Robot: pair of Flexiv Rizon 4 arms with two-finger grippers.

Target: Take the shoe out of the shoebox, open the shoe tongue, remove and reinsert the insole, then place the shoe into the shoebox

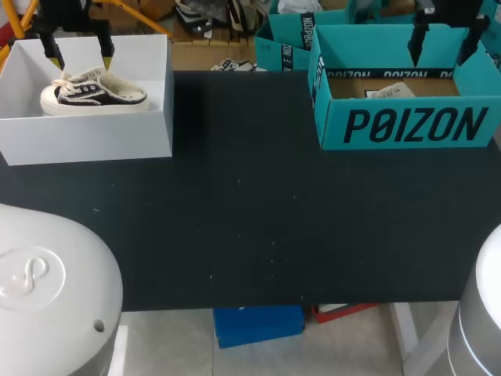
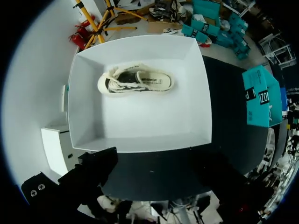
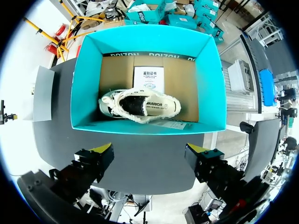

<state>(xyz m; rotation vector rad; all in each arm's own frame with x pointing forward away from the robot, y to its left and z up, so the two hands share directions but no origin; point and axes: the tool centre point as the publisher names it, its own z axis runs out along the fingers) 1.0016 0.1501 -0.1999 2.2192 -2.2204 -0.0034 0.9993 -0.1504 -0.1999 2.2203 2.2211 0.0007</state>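
**A:** Dark surface (image 1: 250,227), 2 boxes on it: white shoebox (image 1: 86,145) on my left, teal shoebox (image 1: 407,125) on my right. Which arm's closer?

**B:** Each has its own tbh. Black shoe (image 1: 94,94) lies in the white shoebox, long axis crosswise, just ahead of the left hand (image 1: 78,48), which is spread and holding nothing. Right hand (image 3: 150,150) is spread too, above the cream shoe (image 3: 140,105) in the teal shoebox.

**A:** Anything hidden?

**B:** In the head view the box wall hides most of the cream shoe. Left wrist cam shows no yellow tips.
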